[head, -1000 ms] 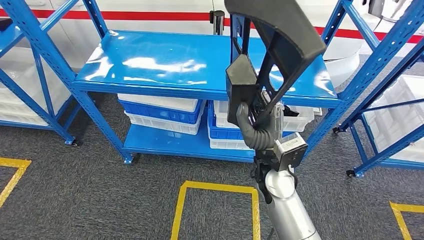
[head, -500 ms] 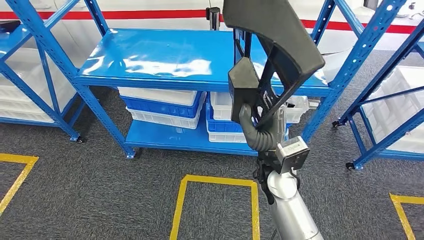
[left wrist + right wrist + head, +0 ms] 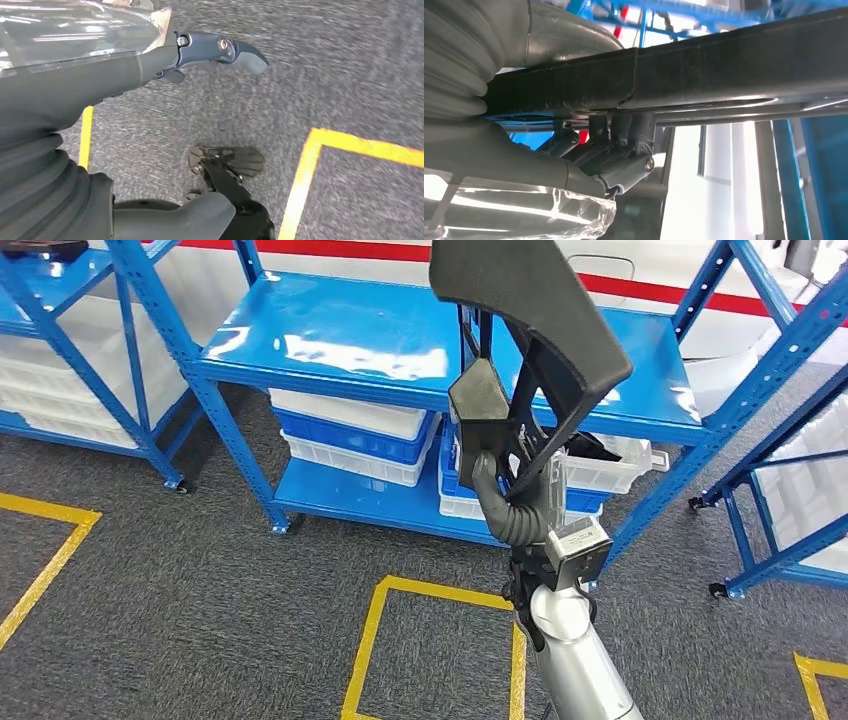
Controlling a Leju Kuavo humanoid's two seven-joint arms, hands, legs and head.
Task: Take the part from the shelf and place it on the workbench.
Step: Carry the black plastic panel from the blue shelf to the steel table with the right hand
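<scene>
Behind the part (image 3: 540,330), blue shelving (image 3: 350,340).

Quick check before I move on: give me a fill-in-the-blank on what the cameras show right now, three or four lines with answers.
1. The black part is held by the robot's ____ hand.
2. The shelf behind the part is painted ____.
3. The lines marked on the grey floor are ____.
4. The left hand hangs over the floor and holds ____.

Missing words: right; blue; yellow; nothing
</scene>
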